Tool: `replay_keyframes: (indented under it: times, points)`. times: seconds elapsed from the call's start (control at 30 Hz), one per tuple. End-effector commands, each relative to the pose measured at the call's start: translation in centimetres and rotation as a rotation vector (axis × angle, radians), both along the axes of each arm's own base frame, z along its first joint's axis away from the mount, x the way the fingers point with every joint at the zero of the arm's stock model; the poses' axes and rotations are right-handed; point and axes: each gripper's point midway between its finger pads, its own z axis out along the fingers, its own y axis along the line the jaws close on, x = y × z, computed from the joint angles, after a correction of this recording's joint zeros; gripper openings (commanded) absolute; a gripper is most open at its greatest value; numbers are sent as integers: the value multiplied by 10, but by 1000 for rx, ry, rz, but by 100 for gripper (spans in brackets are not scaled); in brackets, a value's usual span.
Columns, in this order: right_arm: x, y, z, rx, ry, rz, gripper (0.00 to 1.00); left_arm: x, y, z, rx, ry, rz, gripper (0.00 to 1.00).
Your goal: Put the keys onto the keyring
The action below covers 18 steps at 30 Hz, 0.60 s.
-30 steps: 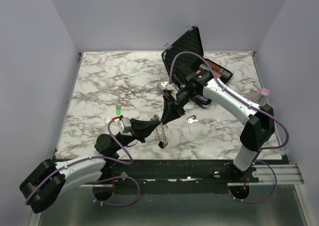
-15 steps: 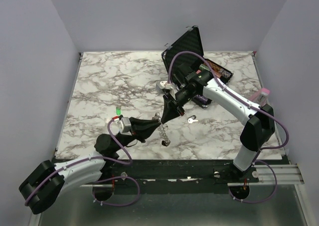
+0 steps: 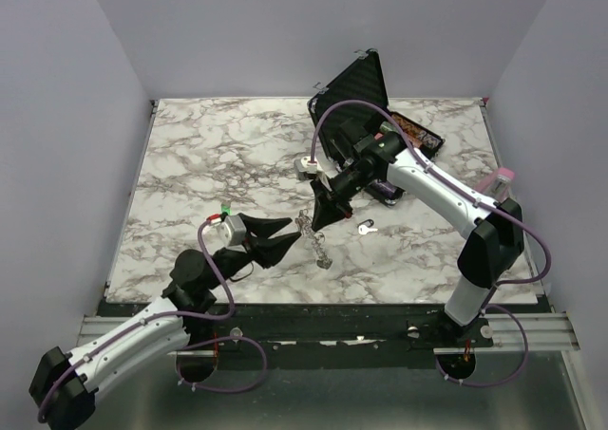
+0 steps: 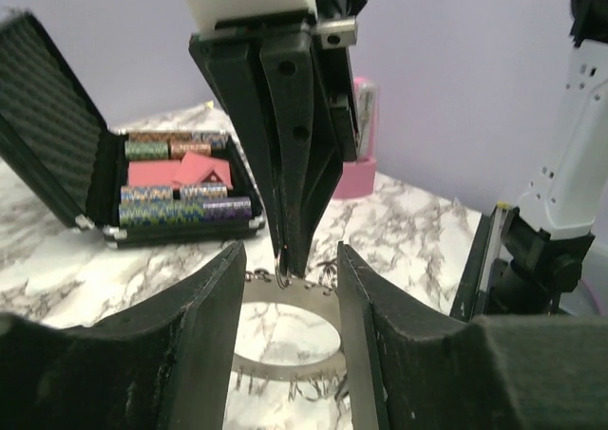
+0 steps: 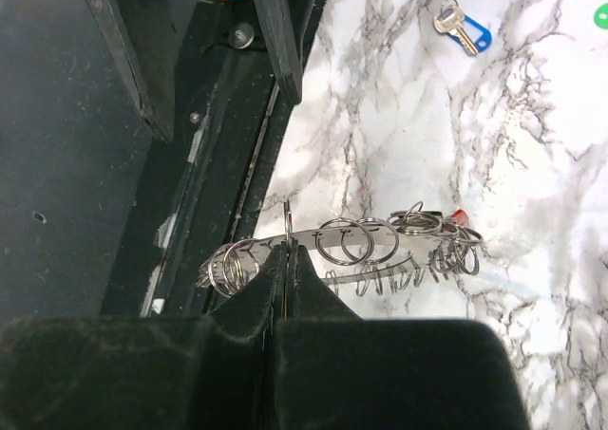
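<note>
Right gripper, its fingers pinched tight on one thin ring at the far end of the keyring, with the chain of linked rings trailing towards the near edge of the marble table. Left gripper, fingers partly open and holding nothing, sits at the keyring's left with the pinched ring between its tips. A blue-tagged key lies loose on the table just right of the keyring, near the open black case.
</note>
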Motion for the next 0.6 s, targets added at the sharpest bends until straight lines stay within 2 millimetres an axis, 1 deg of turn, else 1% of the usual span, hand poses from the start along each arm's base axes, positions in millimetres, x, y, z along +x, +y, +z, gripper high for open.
replay_keyframes:
  times: [0.0,0.2,0.33,0.57]
  points:
    - [9,2,14,-4,-74,-29,1,4,-7,-27,139,119,-7,51]
    - [10,2,15,-9,-81,-34,1,6,-21,-30,159,174,-60,51]
    - [9,1,15,-11,-77,-35,1,10,-28,-27,154,179,-68,51]
    - [8,1,15,-7,-73,-28,1,18,-29,-26,169,160,-42,43]
